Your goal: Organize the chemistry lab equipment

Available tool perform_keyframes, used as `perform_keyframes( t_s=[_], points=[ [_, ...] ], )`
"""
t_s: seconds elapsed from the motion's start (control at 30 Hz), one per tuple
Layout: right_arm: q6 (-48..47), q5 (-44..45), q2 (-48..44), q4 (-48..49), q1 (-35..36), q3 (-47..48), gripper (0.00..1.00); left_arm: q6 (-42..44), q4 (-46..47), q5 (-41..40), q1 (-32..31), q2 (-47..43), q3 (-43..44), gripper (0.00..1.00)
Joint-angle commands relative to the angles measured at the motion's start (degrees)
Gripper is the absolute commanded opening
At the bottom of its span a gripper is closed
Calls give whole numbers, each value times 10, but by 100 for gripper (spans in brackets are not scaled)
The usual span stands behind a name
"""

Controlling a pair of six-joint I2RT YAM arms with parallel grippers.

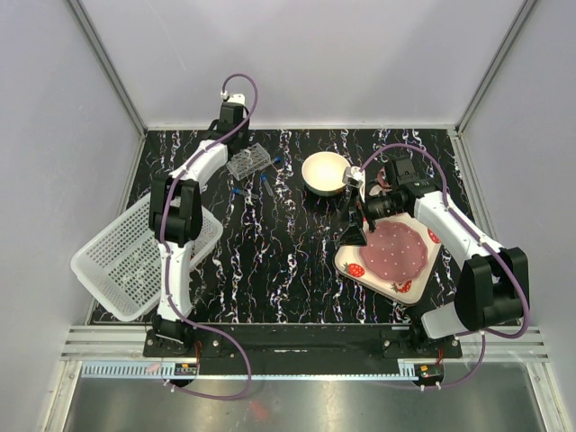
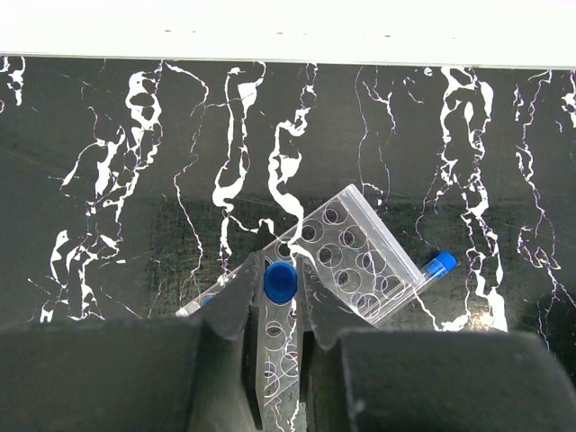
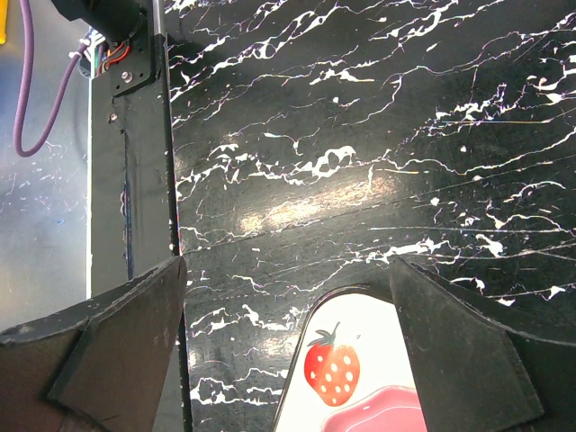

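Observation:
My left gripper [image 2: 280, 286] is shut on a thin blue-capped tube [image 2: 280, 281], held right over the clear plastic tube rack [image 2: 360, 252] at the back of the table. The rack [image 1: 249, 162] lies tilted. A second blue-capped tube [image 2: 438, 265] lies at the rack's right edge, and a third tube [image 2: 200, 306] shows by the left finger. More tubes [image 1: 268, 186] lie loose in front of the rack. My right gripper [image 3: 288, 270] is open and empty above a corner of the strawberry plate [image 3: 331, 369]. Squeeze bottle, pipettes and sticks are out of view.
A white bowl with a yellow rim [image 1: 326, 173] stands right of the rack. The strawberry plate [image 1: 389, 252] lies at the right under my right arm. A white mesh basket [image 1: 135, 261] hangs over the table's left edge. Grey walls close in the back and sides.

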Motion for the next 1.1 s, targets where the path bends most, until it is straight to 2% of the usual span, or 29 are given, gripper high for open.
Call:
perform_keyframes(
  t_s=[0.0, 0.67, 1.07],
  points=[
    [-12, -8, 3, -2, -2, 24, 100, 9, 14, -4, 2, 5, 26, 3],
    [-13, -11, 4, -2, -2, 24, 100, 7, 8, 7, 2, 2, 0, 4],
    [-14, -12, 4, -3, -2, 25, 100, 16, -12, 4, 2, 19, 15, 5]
  ],
)
